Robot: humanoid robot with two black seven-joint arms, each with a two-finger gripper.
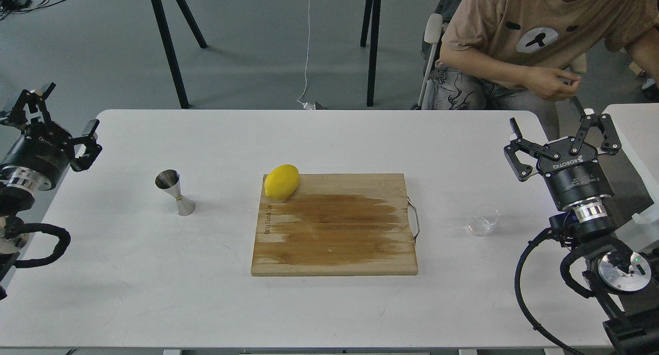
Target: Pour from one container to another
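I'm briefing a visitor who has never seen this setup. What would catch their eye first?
Probably the bright yellow lemon on the far-left corner of the wooden cutting board mid-table. Next, the shiny steel jigger standing left of the board, and the open black end effectors, left and right, flanking the table.

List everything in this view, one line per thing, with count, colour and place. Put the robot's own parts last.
glass cup: one, clear, on the table right of the cutting board.
jigger: one, shiny steel, upright on the table left of the board.
lemon: one, yellow, on the board's far left corner.
cutting board: one, wooden with a darker patch, metal handle on its right edge, centre of the table.
table: two, white, the second partly in view at the right edge.
person: one, tan shirt, seated beyond the table's far right corner.
left gripper: one, black, open, at the table's left edge.
right gripper: one, black, open, at the table's right edge, beyond the cup.
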